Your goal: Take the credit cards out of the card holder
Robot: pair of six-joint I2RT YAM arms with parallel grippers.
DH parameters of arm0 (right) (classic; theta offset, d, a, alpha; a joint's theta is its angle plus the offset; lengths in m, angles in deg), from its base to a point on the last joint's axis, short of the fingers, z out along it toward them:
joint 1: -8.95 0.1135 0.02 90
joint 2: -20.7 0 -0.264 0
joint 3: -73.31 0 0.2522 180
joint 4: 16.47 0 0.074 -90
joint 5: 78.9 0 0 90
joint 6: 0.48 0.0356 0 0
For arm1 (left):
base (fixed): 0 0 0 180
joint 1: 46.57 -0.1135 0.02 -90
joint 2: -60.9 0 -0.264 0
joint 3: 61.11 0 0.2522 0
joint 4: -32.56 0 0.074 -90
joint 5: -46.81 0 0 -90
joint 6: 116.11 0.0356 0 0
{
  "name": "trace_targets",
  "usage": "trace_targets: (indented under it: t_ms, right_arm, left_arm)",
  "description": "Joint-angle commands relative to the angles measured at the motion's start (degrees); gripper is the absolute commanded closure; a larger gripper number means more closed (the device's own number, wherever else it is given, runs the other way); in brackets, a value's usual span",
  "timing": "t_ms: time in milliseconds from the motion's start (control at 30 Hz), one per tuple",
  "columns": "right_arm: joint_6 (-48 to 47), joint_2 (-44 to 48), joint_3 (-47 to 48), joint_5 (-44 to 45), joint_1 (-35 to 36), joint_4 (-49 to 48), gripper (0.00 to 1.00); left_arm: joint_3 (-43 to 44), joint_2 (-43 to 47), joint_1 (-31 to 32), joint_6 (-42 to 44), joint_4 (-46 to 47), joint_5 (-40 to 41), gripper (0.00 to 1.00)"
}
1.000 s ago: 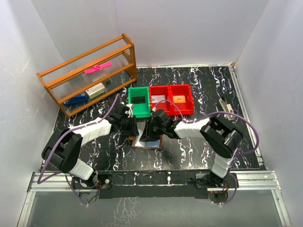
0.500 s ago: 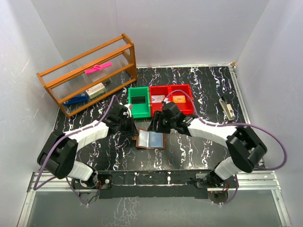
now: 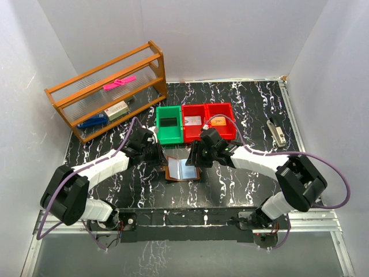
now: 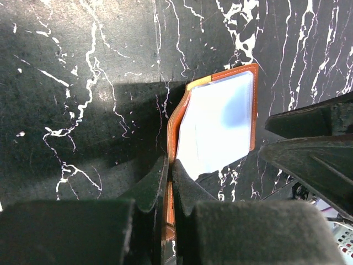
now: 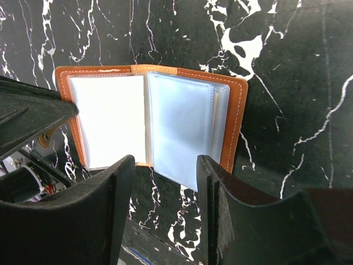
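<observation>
The card holder [image 3: 183, 169] is a brown leather bifold lying open on the black marbled table, its pale inside up. My left gripper [image 3: 163, 158] is shut on the brown rim of its left half [image 4: 172, 132], which stands tilted up. My right gripper [image 3: 196, 157] hangs open just above the near edge of the right half. A light blue card [image 5: 179, 130] sits in that right half and sticks out past the rim between my right fingers [image 5: 212, 182], untouched. An orange card [image 3: 218, 121] lies in the right red bin and a pale one [image 3: 194, 120] in the middle red bin.
A green bin [image 3: 169, 131] and two red bins [image 3: 229, 128] stand in a row just behind the card holder. A wooden rack [image 3: 109, 92] with small items is at the back left. A small grey stapler-like object [image 3: 277, 131] lies at the right.
My left gripper has shut on the card holder's left rim and lifted that half. My right gripper has opened, and its arm has swung out to the right.
</observation>
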Motion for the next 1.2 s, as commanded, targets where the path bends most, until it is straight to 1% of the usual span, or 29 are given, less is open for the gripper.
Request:
trace_targets:
  t_ms: [0,333,433,533,733,800,1000,1167]
  right_arm:
    - [0.05,-2.18,0.15,-4.04,0.02,-5.28,0.54]
    - [-0.69,-6.90,0.85,-1.94,0.01,-2.87,0.55]
    - [-1.18,-7.55,0.87,-4.65,0.06,-4.16,0.57]
    - [-0.42,-6.67,-0.14,-8.52,0.10,-8.40,0.59]
    - [2.89,-8.62,0.37,-14.81,0.10,-15.00,0.59]
    - [4.43,-9.17,0.83,-15.19,0.15,-16.07,0.59]
    - [3.91,-9.41,2.11,-16.55,0.11,-17.37,0.58]
    - [4.48,-12.74,3.10,-22.21,0.40,-20.70,0.56]
  left_arm:
    - [-0.05,0.37,0.28,-0.24,-2.47,0.91,1.00]
    - [-0.57,-0.31,0.33,-0.22,-2.27,0.75,1.00]
    - [-0.75,-0.62,0.31,-0.37,-1.95,0.49,1.00]
    - [-0.92,-0.56,0.32,-0.54,-1.64,0.26,1.00]
    - [-1.93,-0.55,0.46,-1.39,-1.04,0.35,1.00]
    - [-2.21,-0.55,0.41,-1.60,-0.97,0.39,1.00]
    - [-2.50,-0.55,0.49,-1.65,-1.17,0.45,1.00]
    - [-2.58,-0.55,0.54,-2.03,-0.73,0.47,1.00]
